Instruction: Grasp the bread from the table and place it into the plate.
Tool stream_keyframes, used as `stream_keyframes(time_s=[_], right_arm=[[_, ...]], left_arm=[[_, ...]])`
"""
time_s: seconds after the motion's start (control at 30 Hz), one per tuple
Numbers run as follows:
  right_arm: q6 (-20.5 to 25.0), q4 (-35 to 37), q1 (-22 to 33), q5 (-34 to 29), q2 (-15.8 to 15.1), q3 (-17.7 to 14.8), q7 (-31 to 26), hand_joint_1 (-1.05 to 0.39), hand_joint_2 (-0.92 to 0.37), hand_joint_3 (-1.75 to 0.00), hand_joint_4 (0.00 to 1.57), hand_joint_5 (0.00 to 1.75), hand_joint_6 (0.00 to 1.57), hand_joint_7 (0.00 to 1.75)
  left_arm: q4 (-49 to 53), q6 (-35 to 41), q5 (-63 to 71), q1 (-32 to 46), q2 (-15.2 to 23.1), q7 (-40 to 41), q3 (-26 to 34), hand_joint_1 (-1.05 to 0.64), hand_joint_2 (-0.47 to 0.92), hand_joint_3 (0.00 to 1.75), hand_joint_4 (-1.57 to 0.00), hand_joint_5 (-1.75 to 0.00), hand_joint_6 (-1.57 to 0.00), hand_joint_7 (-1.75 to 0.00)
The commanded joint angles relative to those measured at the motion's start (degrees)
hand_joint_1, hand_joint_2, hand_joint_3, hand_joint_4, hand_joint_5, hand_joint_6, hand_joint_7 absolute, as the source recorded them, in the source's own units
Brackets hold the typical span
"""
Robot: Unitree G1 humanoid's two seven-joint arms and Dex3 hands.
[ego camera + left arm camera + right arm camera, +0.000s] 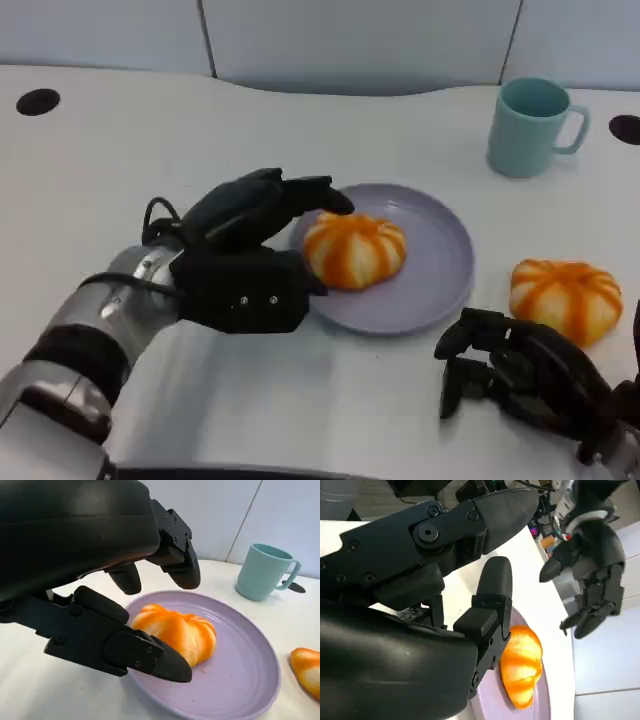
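- The left hand [105, 610], nearest the lens, hangs released at the near-left rim of the lilac plate [445, 270], fingers spread above and beside one orange-striped bread roll [355, 250], not clasping it.
- That roll lies inside the plate, left of centre.
- The right hand [525, 380] rests with fingers apart, grasping nothing, just short of a second roll [566, 297] on the table, right of the plate.
- I judge it light, soft, easily dented: cradle its rounded flanks gently.
- A teal mug [532, 127] stands beyond.
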Motion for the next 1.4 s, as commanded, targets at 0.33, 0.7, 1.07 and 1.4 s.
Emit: stream_keyframes(time_s=[0.33, 0.7, 1.07, 1.4], right_arm=[[0.51, 1.61, 1.52, -0.90, -0.57, 0.24, -1.30, -0.47, -0.92, -0.07, 0.60, 1.50, 0.65, 1.09], [-0.73, 2.33, 1.19, -1.14, -0.60, 0.36, -1.32, -0.48, -0.92, -0.07, 0.61, 1.51, 0.65, 1.10], [-2.85, 5.41, 0.42, -1.30, -0.60, -0.13, -1.20, -0.48, -0.92, -0.06, 0.61, 1.50, 0.65, 1.10], [-1.98, 4.30, 0.39, -1.20, -0.62, -0.07, -0.79, -0.47, -0.92, -0.08, 0.59, 1.52, 0.65, 1.10]], left_arm=[[-3.55, -4.07, -18.94, 8.01, -2.63, -12.06, 12.54, -0.59, 0.90, 0.01, 0.00, -1.46, -0.30, -0.59], [-8.68, -3.51, -28.54, 13.92, -3.28, -23.04, 18.33, -0.63, 0.92, 0.02, 0.00, -1.44, -0.29, -0.57], [-21.71, -0.25, -33.46, 25.62, -3.23, -25.33, 21.58, -0.60, 0.92, 0.06, 0.00, -1.40, -0.32, -0.51], [-29.76, 2.35, -39.19, 33.98, -3.84, -27.32, 24.39, -0.60, 0.92, 0.11, -0.02, -1.36, -0.31, -0.48]])
